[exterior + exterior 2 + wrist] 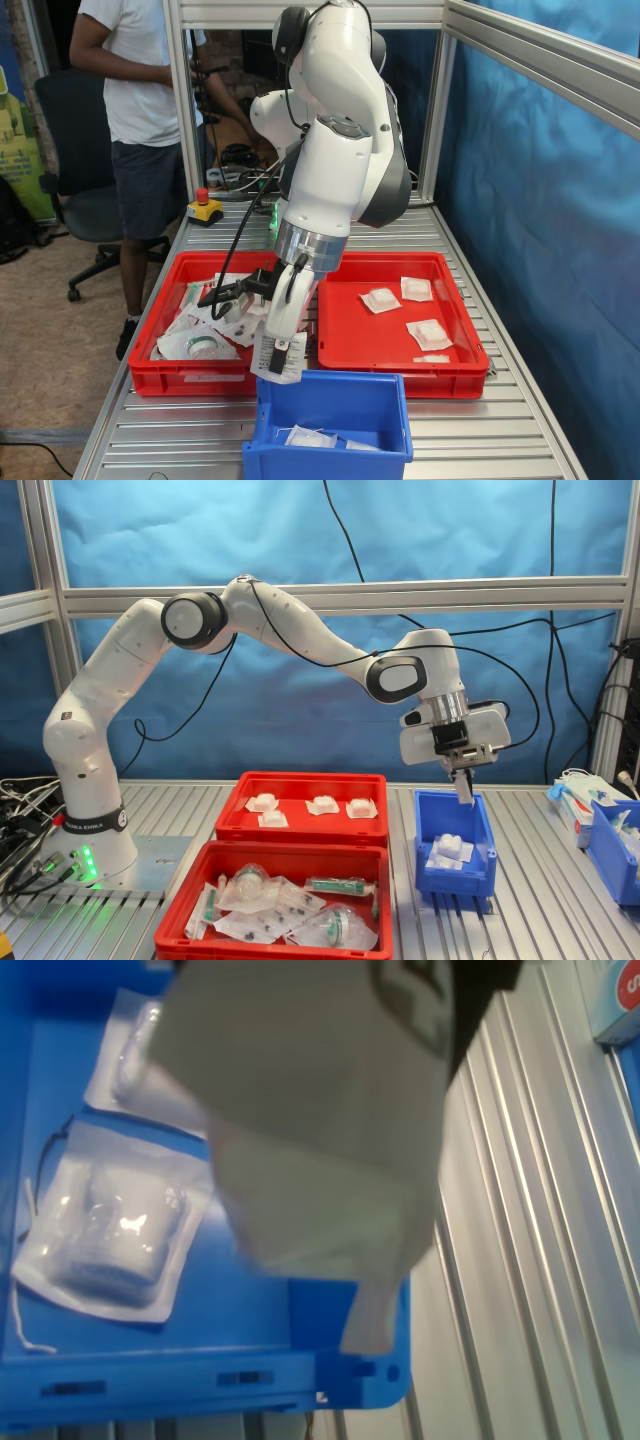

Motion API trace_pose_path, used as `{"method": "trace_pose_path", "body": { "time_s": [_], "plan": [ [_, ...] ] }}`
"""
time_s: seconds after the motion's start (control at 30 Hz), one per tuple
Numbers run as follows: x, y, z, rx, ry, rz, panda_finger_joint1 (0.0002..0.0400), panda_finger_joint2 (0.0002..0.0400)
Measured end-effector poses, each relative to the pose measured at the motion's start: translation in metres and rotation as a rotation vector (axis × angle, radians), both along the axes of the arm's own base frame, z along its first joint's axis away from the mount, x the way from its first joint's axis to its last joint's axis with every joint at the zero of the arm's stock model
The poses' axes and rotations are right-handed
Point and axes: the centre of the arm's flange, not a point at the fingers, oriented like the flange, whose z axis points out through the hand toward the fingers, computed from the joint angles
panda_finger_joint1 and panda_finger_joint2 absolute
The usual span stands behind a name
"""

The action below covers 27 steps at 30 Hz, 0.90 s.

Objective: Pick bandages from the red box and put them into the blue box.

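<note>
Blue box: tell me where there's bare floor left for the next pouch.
In the wrist view, the blue box has two bandages lying against one side. The floor beside them, toward the wall nearest the metal table, is bare. The claw hangs a pouch over that patch.

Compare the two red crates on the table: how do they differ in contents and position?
The red box holds a few small white square bandages lying apart on a mostly bare floor; the other red crate is heaped with larger clear packets. In the second exterior view, the red box lies farther back, the other red crate nearer the camera. Both are shallow, rectangular and side by side.
</note>
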Motion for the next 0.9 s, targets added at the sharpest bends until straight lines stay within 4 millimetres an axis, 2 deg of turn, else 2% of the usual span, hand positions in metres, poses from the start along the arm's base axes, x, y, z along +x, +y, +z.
{"method": "trace_pose_path", "body": {
  "time_s": [0.83, 0.9],
  "plan": [
    [0.0018, 0.0014, 0.0027, 0.0, -0.019, 0.007, 0.0067, 0.0067],
    [0.0018, 0.0016, 0.0028, 0.0, -0.019, 0.007, 0.0077, 0.0077]
  ]
}}
